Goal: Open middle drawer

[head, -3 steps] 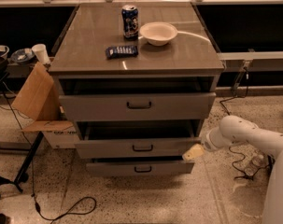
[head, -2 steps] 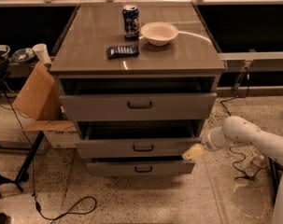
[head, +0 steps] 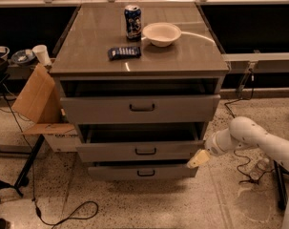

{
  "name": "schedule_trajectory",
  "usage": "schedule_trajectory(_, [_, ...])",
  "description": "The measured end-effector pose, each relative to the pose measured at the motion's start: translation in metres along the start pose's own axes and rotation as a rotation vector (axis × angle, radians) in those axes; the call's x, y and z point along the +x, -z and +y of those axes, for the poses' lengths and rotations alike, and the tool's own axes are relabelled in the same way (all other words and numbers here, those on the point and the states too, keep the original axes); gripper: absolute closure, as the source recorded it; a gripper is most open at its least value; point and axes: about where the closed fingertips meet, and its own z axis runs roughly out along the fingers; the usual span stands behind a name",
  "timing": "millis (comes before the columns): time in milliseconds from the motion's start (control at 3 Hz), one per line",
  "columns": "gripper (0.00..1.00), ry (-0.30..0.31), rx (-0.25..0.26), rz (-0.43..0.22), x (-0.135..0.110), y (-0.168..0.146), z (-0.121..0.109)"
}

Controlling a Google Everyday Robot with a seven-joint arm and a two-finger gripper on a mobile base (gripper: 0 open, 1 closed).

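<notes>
On the floor at the far left, a cardboard box (head: 33,99) leans by the cabinet's (head: 182,56) left side. On the cabinet top, a dark packet (head: 124,53) lies left of centre. A can (head: 132,22) stands nearer the rear edge, with a white bowl (head: 160,34) just beside it on the right.

Below the top, all three drawers stand out from the frame. The middle drawer (head: 110,151) sits between the tall-fronted top drawer (head: 101,109) and the bottom drawer (head: 115,171), partly open, with a dark strip of its tray showing above the front panel. Its long axis runs left to right, parallel to the cabinet's front edge. The panel and its small bar handle (head: 145,151) face me, so it slides out toward the camera.

The gripper (head: 197,159) is at the right end of that panel, by its lower corner. I cannot tell whether it touches the panel, but it is open.

Over the last second almost nothing has changed. The drawer front is where it was and the gripper has barely shifted; only the white arm (head: 251,135) behind it has swung slightly. I judge the pull has paused or finished, with the drawer only partway out.
</notes>
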Motion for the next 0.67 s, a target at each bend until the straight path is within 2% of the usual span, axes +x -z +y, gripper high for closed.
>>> schedule_trajectory(333, [0.00, 0.063, -0.084, 0.049, 0.0083, -0.0047, 0.0091])
schedule_trajectory(667, [0.00, 0.073, -0.109, 0.074, 0.0116, -0.0040, 0.0123])
